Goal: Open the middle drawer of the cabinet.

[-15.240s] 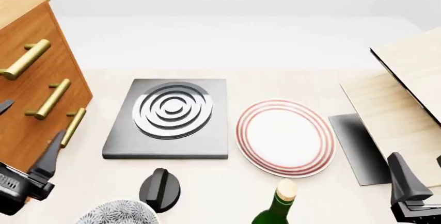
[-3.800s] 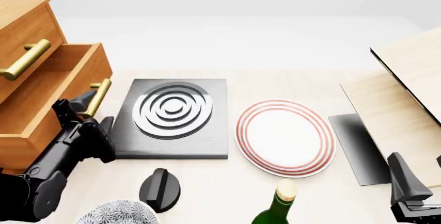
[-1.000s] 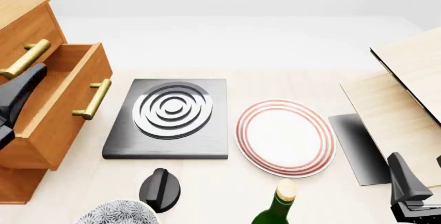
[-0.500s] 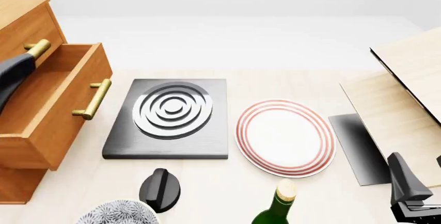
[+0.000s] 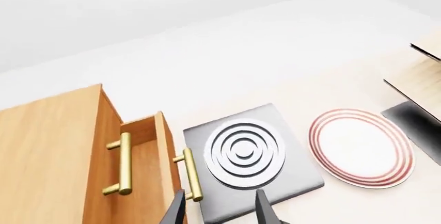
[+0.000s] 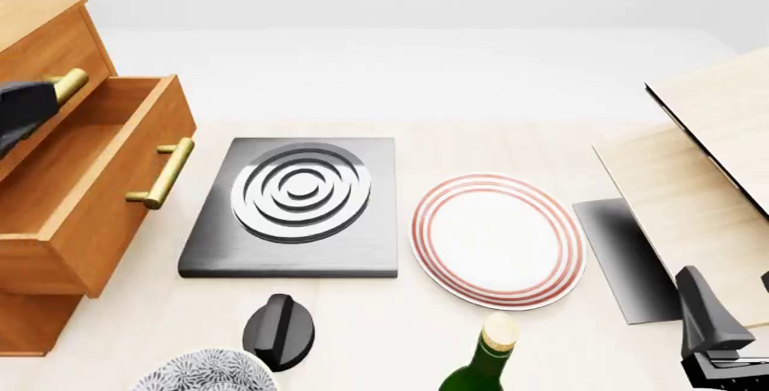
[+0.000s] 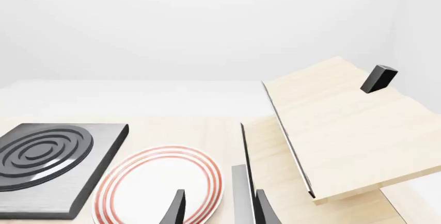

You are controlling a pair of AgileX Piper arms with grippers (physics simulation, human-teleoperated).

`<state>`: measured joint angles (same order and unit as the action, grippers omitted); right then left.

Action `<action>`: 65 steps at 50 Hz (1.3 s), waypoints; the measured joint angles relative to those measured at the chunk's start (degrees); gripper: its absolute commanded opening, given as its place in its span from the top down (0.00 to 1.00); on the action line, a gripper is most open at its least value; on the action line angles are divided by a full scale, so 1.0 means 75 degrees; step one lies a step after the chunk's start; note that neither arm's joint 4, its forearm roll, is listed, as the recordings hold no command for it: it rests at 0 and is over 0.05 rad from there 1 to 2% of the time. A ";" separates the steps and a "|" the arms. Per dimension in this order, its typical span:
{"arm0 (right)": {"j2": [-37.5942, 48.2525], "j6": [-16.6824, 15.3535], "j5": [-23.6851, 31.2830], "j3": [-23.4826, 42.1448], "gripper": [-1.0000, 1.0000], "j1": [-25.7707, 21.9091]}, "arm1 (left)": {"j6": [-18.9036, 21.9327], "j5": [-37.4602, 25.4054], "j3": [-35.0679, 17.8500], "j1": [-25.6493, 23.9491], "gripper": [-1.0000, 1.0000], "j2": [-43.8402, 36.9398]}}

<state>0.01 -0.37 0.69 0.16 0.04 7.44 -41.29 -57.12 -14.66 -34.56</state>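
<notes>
The orange-brown cabinet (image 6: 34, 14) stands at the table's left edge. Its middle drawer (image 6: 121, 220) is pulled well out, showing an empty inside, and its brass bar handle (image 6: 162, 173) is free. The left wrist view looks down on the cabinet (image 5: 48, 152) and the protruding middle drawer (image 5: 144, 172) with its handle (image 5: 189, 175). My left gripper (image 5: 219, 212) is open, holds nothing, and hovers above and apart from the drawer. Only a dark part of it (image 6: 22, 110) shows at the front view's left edge. My right gripper (image 7: 219, 209) is open and empty, low at the near right.
A grey hob plate (image 6: 294, 206) lies next to the open drawer, and a red-rimmed plate (image 6: 496, 240) lies right of it. A black knob (image 6: 279, 330), a patterned bowl (image 6: 204, 371) and a green bottle (image 6: 484, 359) sit near the front edge. Pale boards (image 6: 703, 166) lean at the right.
My left gripper has moved up and back toward the left edge, away from the drawer. The drawer stays pulled out. The right arm has not moved.
</notes>
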 measured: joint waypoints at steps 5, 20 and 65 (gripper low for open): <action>0.0000 0.0000 0.0000 0.0000 0.00 0.0000 | -0.0278 -0.0211 -0.0138 0.0086 0.00 -0.0029; 0.0000 0.0000 0.0000 0.0000 0.00 0.0000 | -0.0881 -0.0588 -0.0365 0.0524 0.00 -0.0026; 0.0000 0.0000 0.0000 0.0000 0.00 0.0000 | -0.1607 -0.0091 0.0305 0.2025 0.00 -0.0112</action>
<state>0.01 -0.37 0.69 0.16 0.04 -4.61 -41.97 -54.83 0.53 -35.41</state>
